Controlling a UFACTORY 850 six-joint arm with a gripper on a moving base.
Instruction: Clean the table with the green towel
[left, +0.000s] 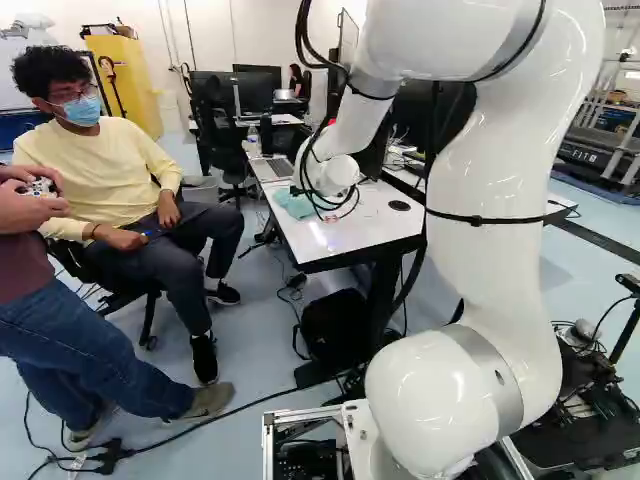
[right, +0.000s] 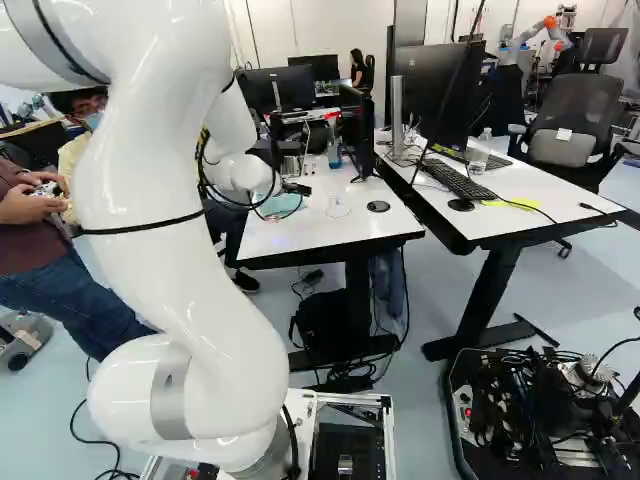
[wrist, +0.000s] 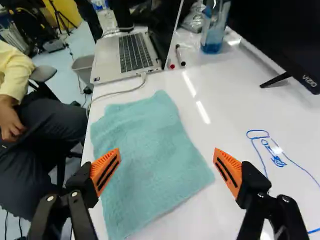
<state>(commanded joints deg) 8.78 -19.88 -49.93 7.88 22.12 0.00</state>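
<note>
The claw (right: 296, 187) stands wide open, its two fingers apart and gripping nothing. In the wrist view, the green towel (wrist: 145, 150) lies on the white surface (wrist: 230, 100), under and ahead of the claw (wrist: 167, 152), spread mostly flat with slightly uneven edges. One orange pad (wrist: 106, 170) shows over the towel's side by the surface's edge; the other shows just past its opposite side. I can't tell whether either finger touches the cloth.

To the claw's right, blue marker lines (wrist: 277, 152) run over the surface. Farther ahead, just beyond the towel, a pale cable (wrist: 117, 93) curves toward an open laptop (wrist: 107, 57). A black marker (wrist: 180, 56) lies beside the laptop. Ahead and well to the claw's right stands a dark screen (wrist: 280, 35). Past the marker, a clear bottle (wrist: 212, 37) holds blue liquid.
</note>
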